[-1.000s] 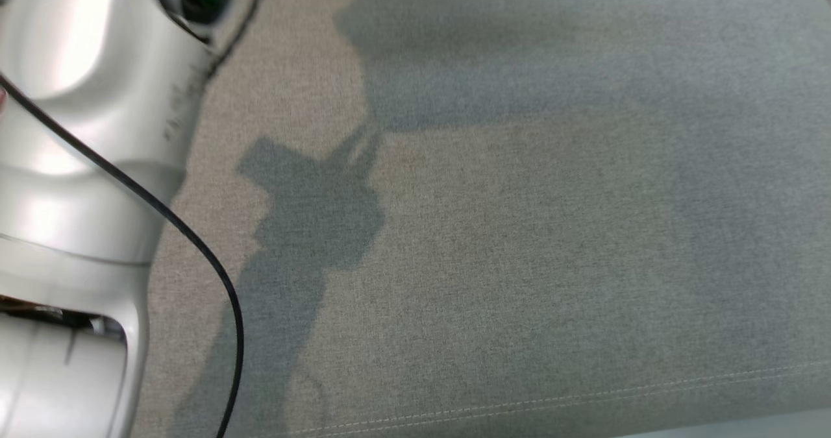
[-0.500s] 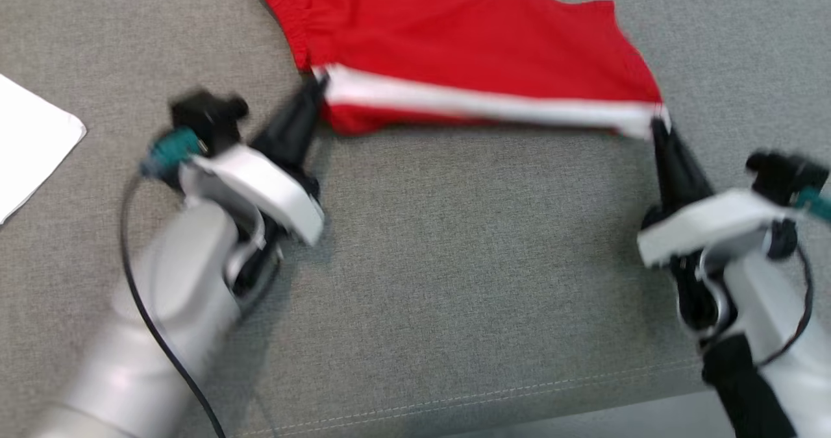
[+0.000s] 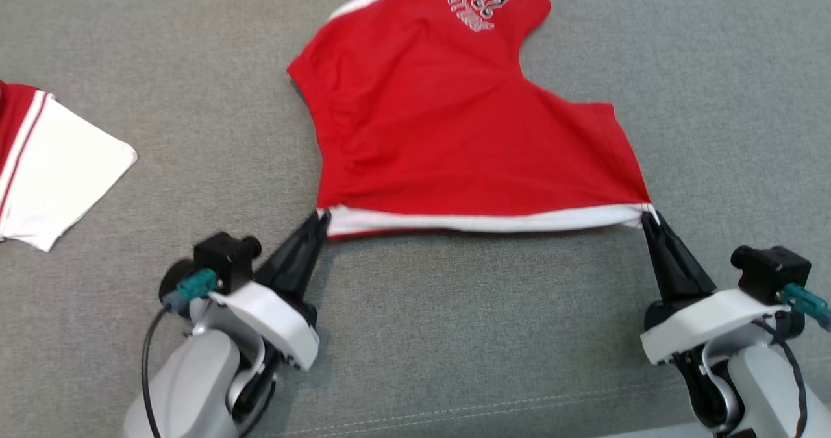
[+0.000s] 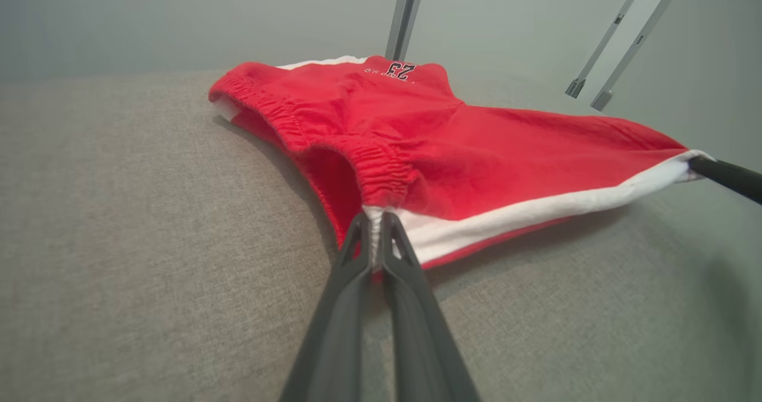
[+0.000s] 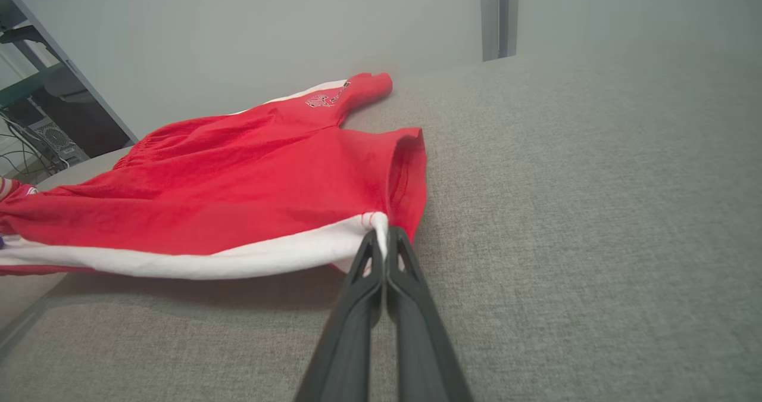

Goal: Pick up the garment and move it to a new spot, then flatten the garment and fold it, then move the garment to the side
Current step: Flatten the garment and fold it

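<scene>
**Red shorts pinched at both near corners, stretched across the worktop**

Item 1. Worktop point(image 3: 454, 334): grey woven fabric cover, with a stitched seam running along the edge nearest me.

Item 2. Left fingers point(image 3: 310, 238): I see them clenched together on the near left corner of the garment, right where the gathered elastic edge meets the white stripe. A sliver of white cloth shows between the tips in the left wrist view.

Item 3. Right fingers point(image 3: 659, 243): clenched likewise, grasping the near right corner, where the white stripe ends at a hemmed opening.

Item 4. Garment point(image 3: 454, 120): a pair of red shorts near the middle of the worktop, between the two arms and reaching away from me.
- The white stripe forms the near edge and is drawn fairly straight from one pair of fingers to the other.
- That edge sits a little off the surface, with shadow under it.
- The rest lies on the worktop with some wrinkling near the elastic side.
- At the far end I see a printed mark with the number 23.

Item 5. Second cloth point(image 3: 58, 165): white with red striping, lying flat at the far left, well apart from the shorts.

Item 6. Metal posts point(image 4: 405, 15): upright against a pale wall beyond the far edge of the worktop.
</scene>
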